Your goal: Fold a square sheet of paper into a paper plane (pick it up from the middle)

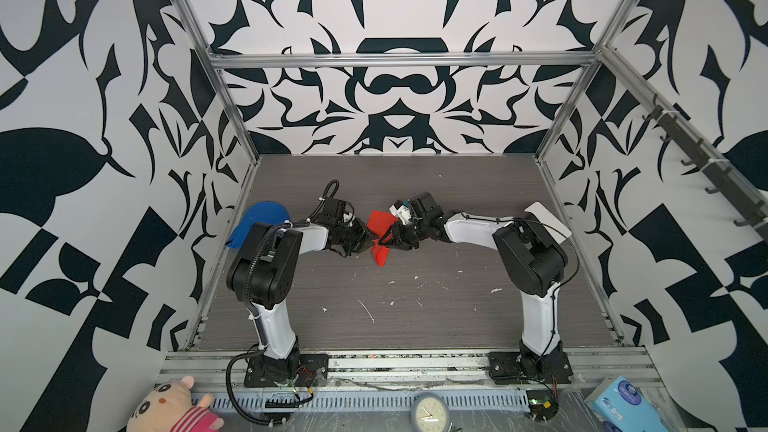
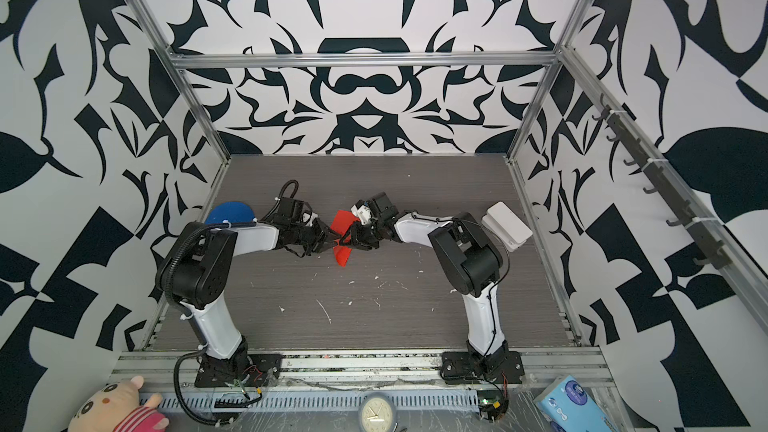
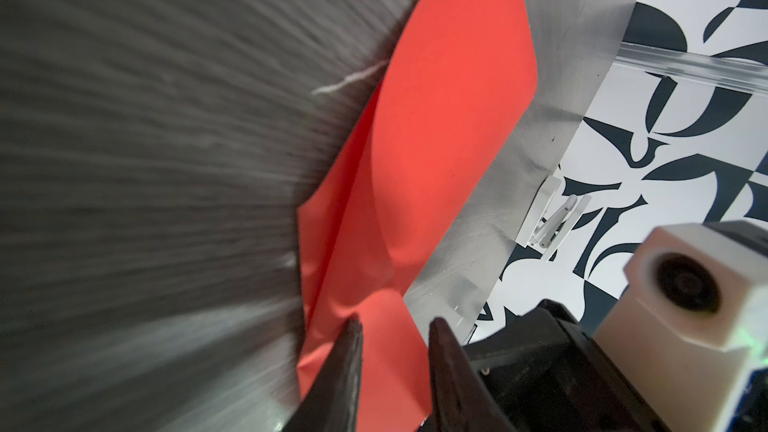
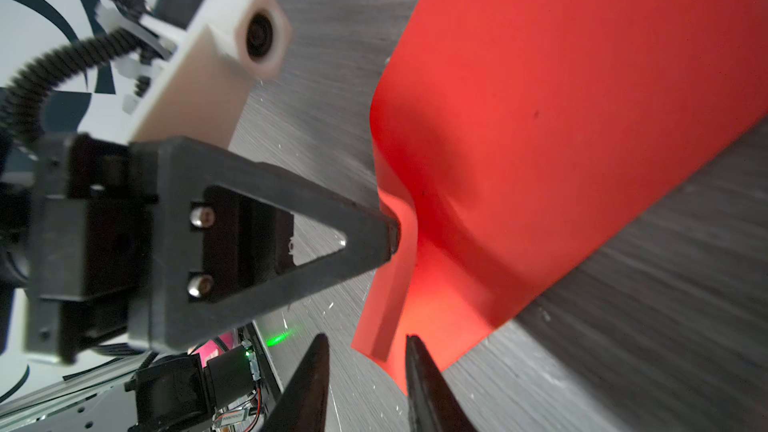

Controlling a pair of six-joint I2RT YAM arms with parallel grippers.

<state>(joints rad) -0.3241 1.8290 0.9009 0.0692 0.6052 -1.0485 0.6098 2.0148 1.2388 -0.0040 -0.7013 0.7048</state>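
Note:
The square sheet of paper (image 1: 381,221) (image 2: 343,222) is bright red and lies mid-table, bent and raised along a crease where both grippers meet it. My left gripper (image 1: 374,241) (image 2: 335,239) reaches in from the left. In the left wrist view its jaws (image 3: 395,324) stand apart, with a flap of the red paper (image 3: 436,139) between them. One fingertip (image 3: 353,326) touches the crease. My right gripper (image 1: 387,240) (image 2: 348,238) comes in from the right. Its jaws (image 4: 365,338) are apart, with the paper's (image 4: 561,118) lower corner between them. No finished paper plane shows.
A blue cloth lump (image 1: 259,218) (image 2: 228,213) lies at the left wall behind the left arm. A white box (image 1: 548,218) (image 2: 507,224) sits at the right wall. Small white scraps (image 1: 365,309) dot the near table. A plush toy (image 1: 174,407), a clock (image 1: 430,413) and a tissue pack (image 1: 623,403) sit beyond the front rail.

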